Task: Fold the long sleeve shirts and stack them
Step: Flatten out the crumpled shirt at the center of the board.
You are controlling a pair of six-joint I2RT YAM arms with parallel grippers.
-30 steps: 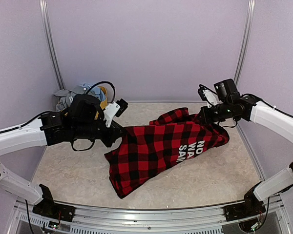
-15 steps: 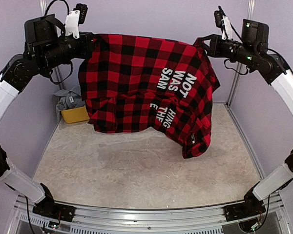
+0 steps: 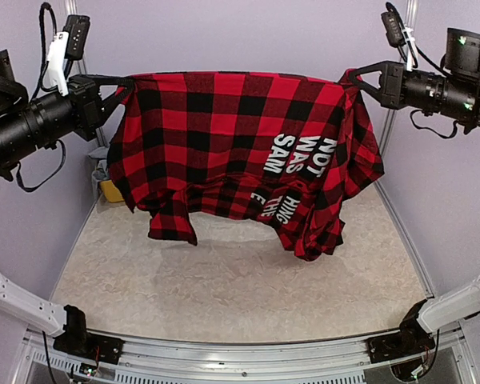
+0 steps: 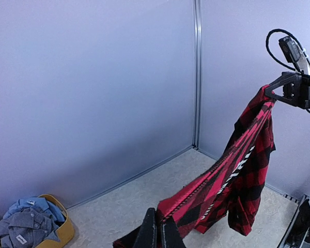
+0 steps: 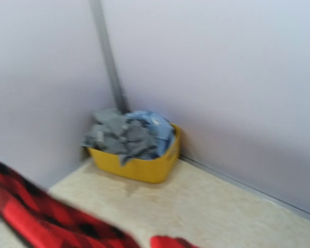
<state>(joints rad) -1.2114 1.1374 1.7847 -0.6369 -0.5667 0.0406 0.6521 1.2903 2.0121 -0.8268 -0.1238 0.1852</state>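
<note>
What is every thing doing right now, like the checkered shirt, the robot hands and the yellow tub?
red-and-black shirt: held up in the air, stretched wide, bottom hanging loose.
left gripper: shut on one top corner of the shirt.
right gripper: shut on the other top corner.
yellow tub: upright in the corner, holding clothes.
grey shirt: crumpled in the tub.
pale blue shirt: crumpled in the tub beside the grey one.

I hold the red-and-black check flannel shirt (image 3: pixel 232 144) aloft by two upper corners: top edge taut, body hanging spread, white lettering showing, lower edge bunched. Grey shirt (image 5: pixel 119 135) and pale blue shirt (image 5: pixel 154 124) lie crumpled in the yellow tub (image 5: pixel 144 168).
</note>
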